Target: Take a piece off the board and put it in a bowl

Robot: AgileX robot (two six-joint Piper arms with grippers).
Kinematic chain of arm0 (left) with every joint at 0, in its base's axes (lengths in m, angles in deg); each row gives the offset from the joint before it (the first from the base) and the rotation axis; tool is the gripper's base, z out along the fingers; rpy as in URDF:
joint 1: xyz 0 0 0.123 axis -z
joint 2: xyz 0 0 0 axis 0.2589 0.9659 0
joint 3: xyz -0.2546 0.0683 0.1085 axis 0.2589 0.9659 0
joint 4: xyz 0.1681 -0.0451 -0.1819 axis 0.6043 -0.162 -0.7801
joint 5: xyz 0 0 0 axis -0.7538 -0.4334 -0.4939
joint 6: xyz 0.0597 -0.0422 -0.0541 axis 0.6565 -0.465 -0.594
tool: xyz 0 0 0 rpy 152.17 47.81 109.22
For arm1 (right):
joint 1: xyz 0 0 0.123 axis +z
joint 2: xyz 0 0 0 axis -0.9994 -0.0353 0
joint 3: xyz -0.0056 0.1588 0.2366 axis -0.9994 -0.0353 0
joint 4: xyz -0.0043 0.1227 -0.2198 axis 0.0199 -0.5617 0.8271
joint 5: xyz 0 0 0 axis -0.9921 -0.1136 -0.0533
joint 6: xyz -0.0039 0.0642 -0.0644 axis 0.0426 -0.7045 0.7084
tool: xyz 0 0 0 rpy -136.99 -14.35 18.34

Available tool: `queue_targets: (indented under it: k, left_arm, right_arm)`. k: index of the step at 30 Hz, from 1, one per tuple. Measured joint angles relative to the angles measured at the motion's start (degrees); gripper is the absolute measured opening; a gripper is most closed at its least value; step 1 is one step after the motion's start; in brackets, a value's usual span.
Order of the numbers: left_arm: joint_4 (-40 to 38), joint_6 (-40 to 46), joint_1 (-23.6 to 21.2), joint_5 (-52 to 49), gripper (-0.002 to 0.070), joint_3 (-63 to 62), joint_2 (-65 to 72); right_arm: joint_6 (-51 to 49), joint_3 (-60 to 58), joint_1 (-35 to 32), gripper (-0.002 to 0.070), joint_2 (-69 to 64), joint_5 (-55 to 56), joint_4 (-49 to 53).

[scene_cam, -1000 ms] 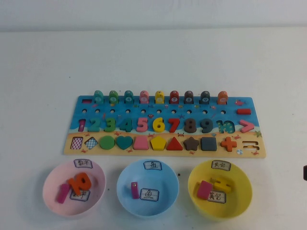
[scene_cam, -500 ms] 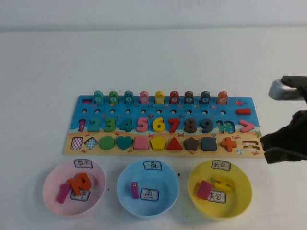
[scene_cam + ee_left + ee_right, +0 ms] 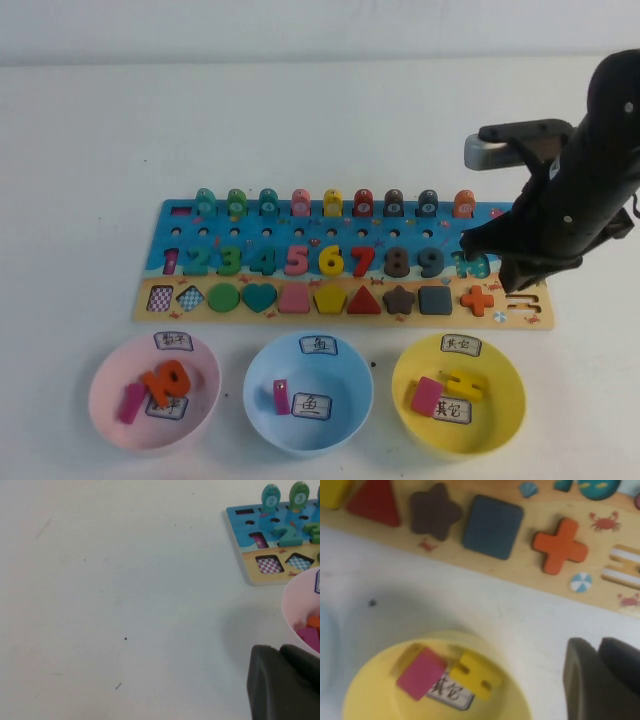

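Note:
The board lies across the middle of the table, and its tan strip also shows in the right wrist view. My right arm reaches over the board's right end and hides the piece. The right gripper hangs shut with nothing in it, above the board's near right edge. The yellow bowl stands in front of it, holding a pink block and a yellow piece. My left gripper is shut beside the pink bowl and out of the high view.
A pink bowl and a light-blue bowl stand left of the yellow one, each holding pieces. An orange plus sits in the board just left of the right gripper. Bare white table surrounds the board.
The right arm came in from the right edge and swung left over the board's right end, covering the chevron. The board and bowls stayed put.

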State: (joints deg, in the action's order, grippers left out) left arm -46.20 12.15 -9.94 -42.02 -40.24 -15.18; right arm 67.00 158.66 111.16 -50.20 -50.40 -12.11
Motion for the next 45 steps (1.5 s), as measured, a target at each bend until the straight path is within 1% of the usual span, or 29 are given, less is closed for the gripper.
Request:
queue_targets:
  k: [4,5,9,11,13,17,27,45]
  left_arm:
    - [0.00,0.00,0.00,0.00,-0.0001,0.00,0.00]
    - [0.00,0.00,0.00,0.00,-0.0001,0.00,0.00]
    - [0.00,0.00,0.00,0.00,-0.0001,0.00,0.00]
    - [0.00,0.00,0.00,0.00,-0.0001,0.00,0.00]
    - [0.00,0.00,0.00,0.00,-0.0001,0.00,0.00]
    - [0.00,0.00,0.00,0.00,-0.0001,0.00,0.00]
    - [0.00,0.00,0.00,0.00,-0.0001,0.00,0.00]
    - [0.00,0.00,0.00,0.00,-0.0001,0.00,0.00]
  right_arm:
    - [-3.79,4.09,-0.21,0.0112,-5.08,-2.94,2.82]
    - [-4.51,5.19,-0.48,0.0158,-6.63,-3.76,3.09]
    - [-5.79,7.49,-1.77,0.0298,-10.87,-4.54,4.10]
    - [-6.90,8.15,-2.26,0.0341,-12.37,-4.54,5.22]
    - [-7.95,8.84,-2.64,0.0363,-13.28,-4.25,6.22]
    - [-8.88,10.54,-3.57,0.0376,-14.51,-3.28,7.10]
    - [-9.11,17.81,-4.18,0.0379,-19.92,-3.00,7.81]
    - [-8.60,18.93,-5.88,0.0379,-23.79,-1.44,7.78]
